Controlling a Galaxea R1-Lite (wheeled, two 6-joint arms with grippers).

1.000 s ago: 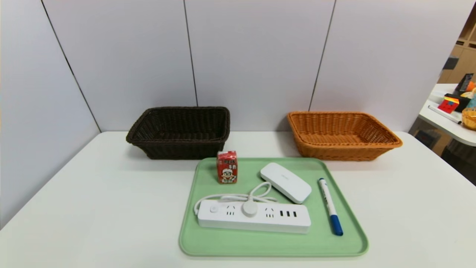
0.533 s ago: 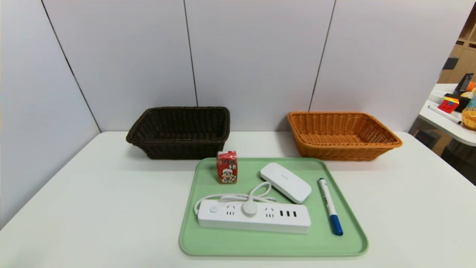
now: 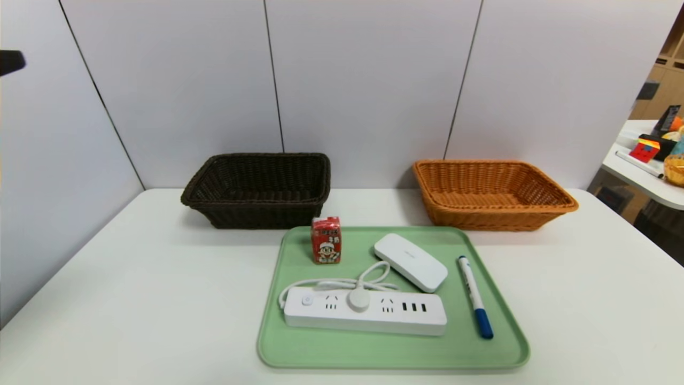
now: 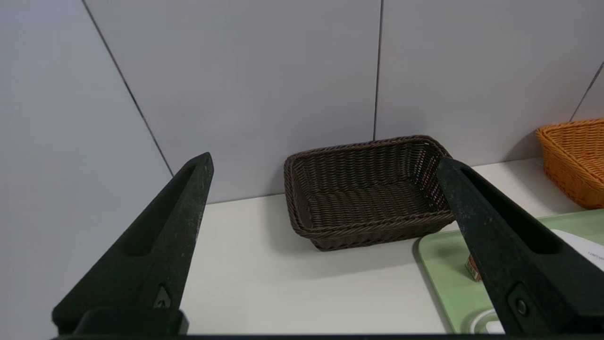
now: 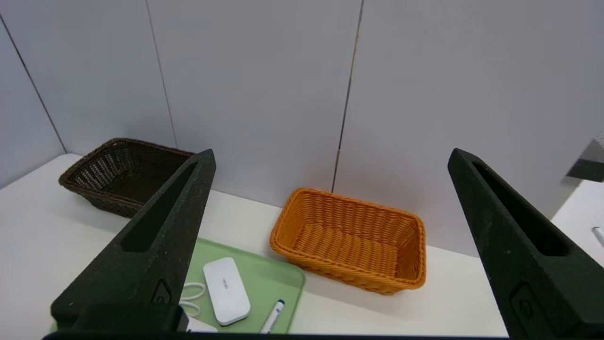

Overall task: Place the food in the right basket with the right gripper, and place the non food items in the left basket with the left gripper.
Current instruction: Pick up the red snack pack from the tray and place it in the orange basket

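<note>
The food, a small red drink carton (image 3: 326, 240), stands upright at the back left of a green tray (image 3: 395, 350). Also on the tray lie a white power strip (image 3: 365, 310) with its coiled cord, a flat white device (image 3: 410, 262) and a blue-capped marker (image 3: 475, 297). The dark brown left basket (image 3: 256, 214) and the orange right basket (image 3: 491, 216) are empty behind the tray. My left gripper (image 4: 325, 160) hangs open and high, facing the dark basket (image 4: 368, 226). My right gripper (image 5: 331, 153) is open and high, facing the orange basket (image 5: 349, 274).
Grey wall panels close off the back and left of the white table (image 3: 133, 299). A second table (image 3: 646, 171) with coloured clutter stands off to the right. A dark piece of my left arm (image 3: 9, 62) shows at the head view's left edge.
A dark piece of my left arm has come into the head view at its upper left edge. The things on the tray and both baskets have not moved.
</note>
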